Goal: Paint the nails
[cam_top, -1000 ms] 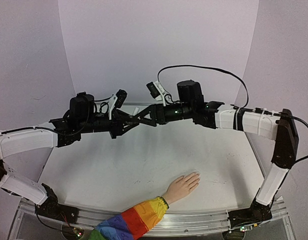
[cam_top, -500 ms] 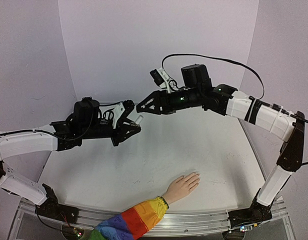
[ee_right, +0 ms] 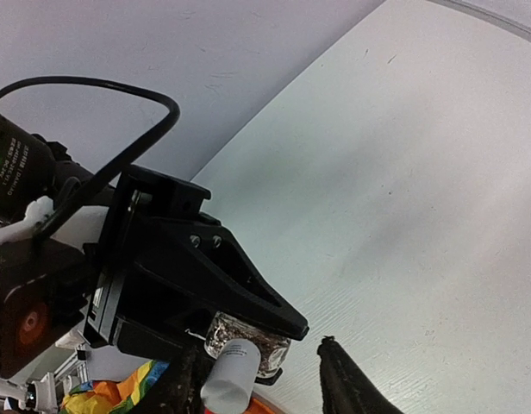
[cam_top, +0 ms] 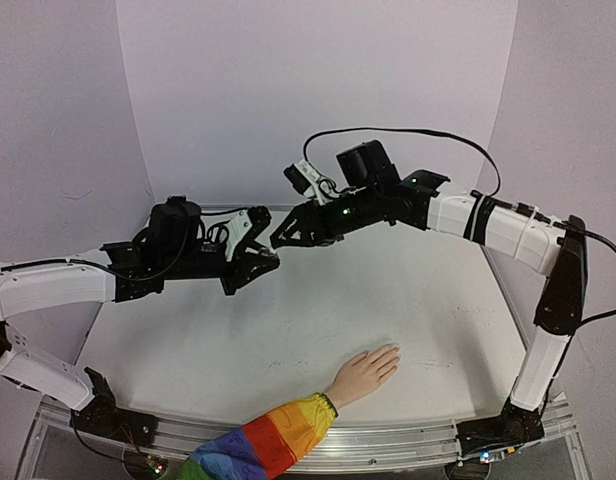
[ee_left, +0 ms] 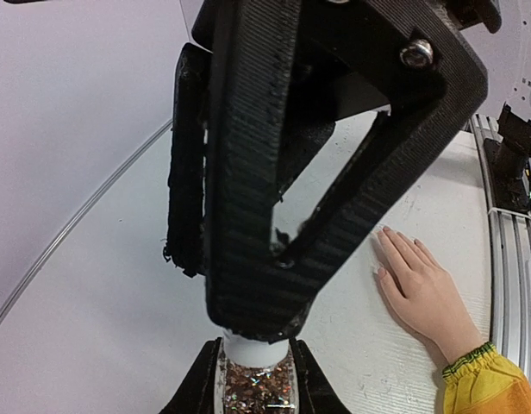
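My left gripper [cam_top: 262, 258] is shut on a small glass bottle [ee_left: 255, 381] of glittery polish with a white cap [ee_left: 253, 348], held above the table's far middle. My right gripper [cam_top: 279, 239] meets it from the right, its jaws open around the cap [ee_right: 228, 376]. One finger [ee_right: 174, 381] lies against the cap and the other [ee_right: 333, 360] stands apart. The flesh-coloured hand [cam_top: 364, 371] with a rainbow sleeve [cam_top: 263, 444] lies flat near the front edge. Its pale nails [ee_left: 385, 230] point to the right and slightly back.
The white table [cam_top: 438, 310] has a metal rail [cam_top: 388, 445] along its near edge and plain pale walls around it. A black cable [cam_top: 418, 133] loops over the right arm.
My right gripper lifted off the bottle, then came back down around its cap with the jaws narrower. The left gripper shifted slightly right and lower, still holding the bottle. The hand stayed still.
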Robot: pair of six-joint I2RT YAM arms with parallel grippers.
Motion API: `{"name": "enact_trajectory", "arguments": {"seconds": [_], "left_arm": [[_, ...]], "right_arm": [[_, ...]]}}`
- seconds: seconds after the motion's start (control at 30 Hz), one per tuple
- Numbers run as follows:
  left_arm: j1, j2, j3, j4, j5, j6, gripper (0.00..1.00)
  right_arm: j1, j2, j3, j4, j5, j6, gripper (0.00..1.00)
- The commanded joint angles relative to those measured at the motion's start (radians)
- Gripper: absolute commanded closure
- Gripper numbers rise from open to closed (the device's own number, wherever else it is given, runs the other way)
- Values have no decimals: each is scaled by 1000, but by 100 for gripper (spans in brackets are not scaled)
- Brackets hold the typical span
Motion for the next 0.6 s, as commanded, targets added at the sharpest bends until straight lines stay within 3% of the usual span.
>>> {"name": "enact_trajectory", "arguments": {"seconds": [0.0, 0.57], "left_arm": [[-3, 6, 53, 28, -4, 21, 100], [-3, 20, 66, 23, -6, 13, 100]], "right_arm": [[6, 3, 50, 0, -22, -20, 58], [13, 13, 35, -6, -44, -38, 62]]}}
